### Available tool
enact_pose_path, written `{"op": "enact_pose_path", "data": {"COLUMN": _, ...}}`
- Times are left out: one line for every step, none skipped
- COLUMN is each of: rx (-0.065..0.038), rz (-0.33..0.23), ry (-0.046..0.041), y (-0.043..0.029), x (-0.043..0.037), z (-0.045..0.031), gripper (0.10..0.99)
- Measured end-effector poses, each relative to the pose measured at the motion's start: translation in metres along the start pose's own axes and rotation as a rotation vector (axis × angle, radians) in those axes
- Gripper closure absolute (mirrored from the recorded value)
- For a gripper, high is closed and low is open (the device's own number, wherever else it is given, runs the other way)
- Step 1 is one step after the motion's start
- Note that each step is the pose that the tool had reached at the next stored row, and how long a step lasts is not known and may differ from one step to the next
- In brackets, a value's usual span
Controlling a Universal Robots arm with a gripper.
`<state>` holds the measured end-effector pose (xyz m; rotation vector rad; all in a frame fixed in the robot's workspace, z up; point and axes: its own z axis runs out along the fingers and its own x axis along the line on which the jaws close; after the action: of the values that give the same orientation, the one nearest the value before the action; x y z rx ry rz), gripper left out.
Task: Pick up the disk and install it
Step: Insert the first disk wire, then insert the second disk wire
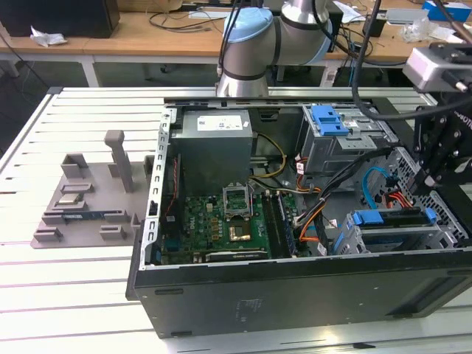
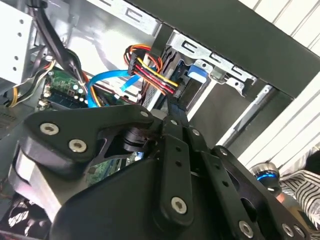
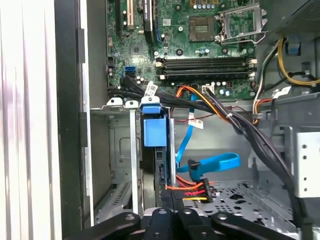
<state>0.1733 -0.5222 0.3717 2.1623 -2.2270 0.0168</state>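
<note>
One disk (image 1: 391,219) in its blue carrier stands on edge in the drive cage (image 1: 354,240) at the case's front corner, on the exterior view's right; in the first wrist view its blue tab (image 3: 154,127) shows, the drive body mostly hidden below. My pincer (image 1: 428,177) hangs just above its rear end, and I cannot tell whether it grips. Two blue data cables (image 3: 212,162) and one bundle of power wires (image 3: 192,187) crowd that end, leaving open room only in the cage's one vacant slot (image 3: 117,165) beside the disk.

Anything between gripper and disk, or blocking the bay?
Nothing visible. In the first wrist view the gripper is at the disk, already in the drive cage slot; a cable plug and blue cable lie beside it, not across.
</note>
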Motion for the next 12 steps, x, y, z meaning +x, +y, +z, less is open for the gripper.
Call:
{"op": "enact_pose_path", "data": {"rx": 0.0, "rz": 0.0, "ry": -0.0001, "y": 0.0001, "x": -0.0007, "z": -0.0043, "gripper": 0.98}}
{"op": "enact_pose_path", "data": {"rx": 0.0, "rz": 0.0, "ry": 0.0, "y": 0.0002, "x": -0.001, "z": -0.0093, "gripper": 0.98}}
{"op": "enact_pose_path", "data": {"rx": 0.0, "rz": 0.0, "ry": -0.0001, "y": 0.0002, "x": -0.001, "z": -0.0112, "gripper": 0.98}}
{"op": "enact_pose_path", "data": {"rx": 0.0, "rz": 0.0, "ry": -0.0003, "y": 0.0002, "x": -0.0009, "z": -0.0117, "gripper": 0.98}}
{"op": "enact_pose_path", "data": {"rx": 0.0, "rz": 0.0, "ry": -0.0003, "y": 0.0003, "x": -0.0009, "z": -0.0121, "gripper": 0.98}}
{"op": "enact_pose_path", "data": {"rx": 0.0, "rz": 0.0, "ry": -0.0002, "y": 0.0002, "x": -0.001, "z": -0.0122, "gripper": 0.98}}
{"op": "enact_pose_path", "data": {"rx": 0.0, "rz": 0.0, "ry": -0.0002, "y": 0.0003, "x": -0.001, "z": -0.0123, "gripper": 0.98}}
{"op": "enact_pose_path", "data": {"rx": 0.0, "rz": 0.0, "ry": 0.0, "y": 0.0002, "x": -0.0009, "z": -0.0124, "gripper": 0.98}}
{"op": "enact_pose_path", "data": {"rx": 0.0, "rz": 0.0, "ry": -0.0001, "y": 0.0002, "x": -0.0009, "z": -0.0124, "gripper": 0.98}}
{"op": "enact_pose_path", "data": {"rx": 0.0, "rz": 0.0, "ry": -0.0001, "y": 0.0002, "x": -0.001, "z": -0.0124, "gripper": 0.98}}
{"op": "enact_pose_path", "data": {"rx": 0.0, "rz": 0.0, "ry": -0.0001, "y": 0.0002, "x": -0.001, "z": -0.0125, "gripper": 0.98}}
{"op": "enact_pose_path", "data": {"rx": 0.0, "rz": 0.0, "ry": 0.0, "y": 0.0002, "x": -0.0009, "z": -0.0126, "gripper": 0.98}}
